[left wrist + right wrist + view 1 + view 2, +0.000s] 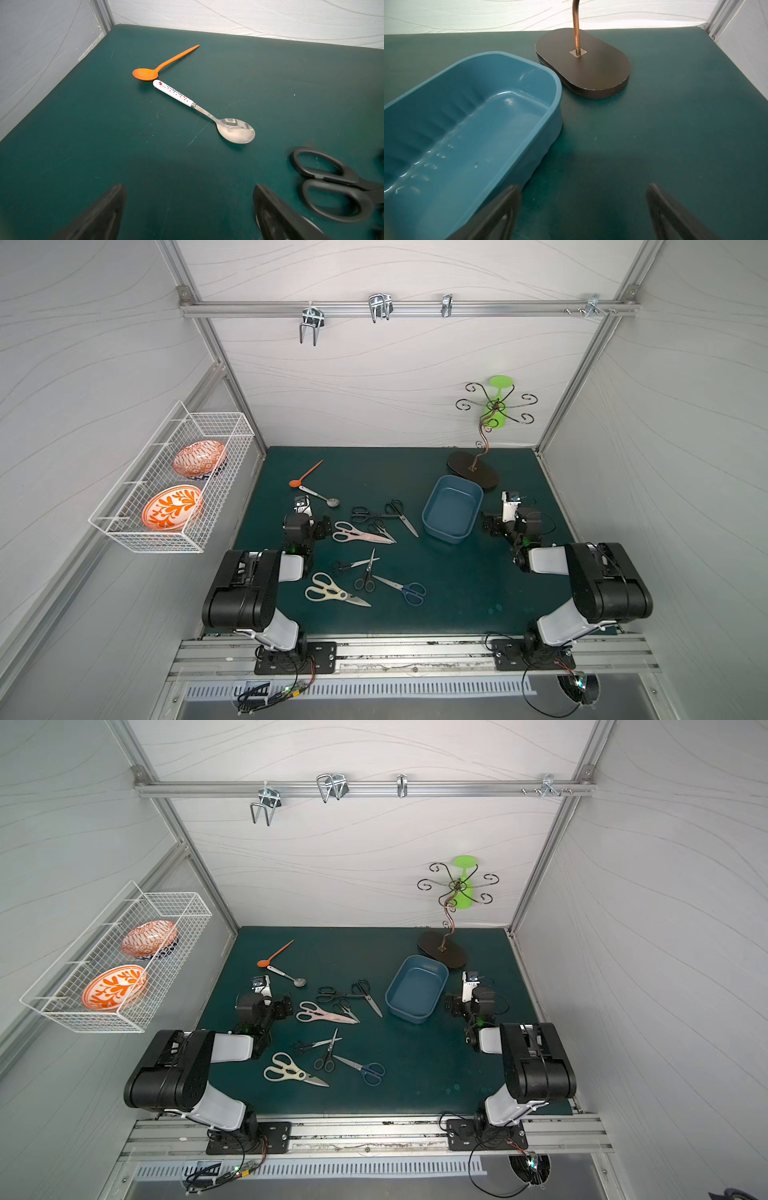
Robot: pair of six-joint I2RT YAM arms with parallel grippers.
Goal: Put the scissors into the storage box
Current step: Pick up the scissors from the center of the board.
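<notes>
While the left claw and right claw hang with jaws apart and empty, we judge the left nearer. The pink-handled shears lie just beside it, blades pointing away toward the empty storage box by the right claw.

spoon handle: white, with "HELLO KITTY" printed in black capitals along its length; it appears upside down in the left wrist view.
beside the words: a small figure with a red bow sits at the handle's free end, and a row of red dots runs along the lettering.
spoon handle in both top views: the print is too small to read.
box: the floor has raised moulded marks that cannot be read in the right wrist view.
scissors: any marks on the blades or handles are too small to read.
</notes>
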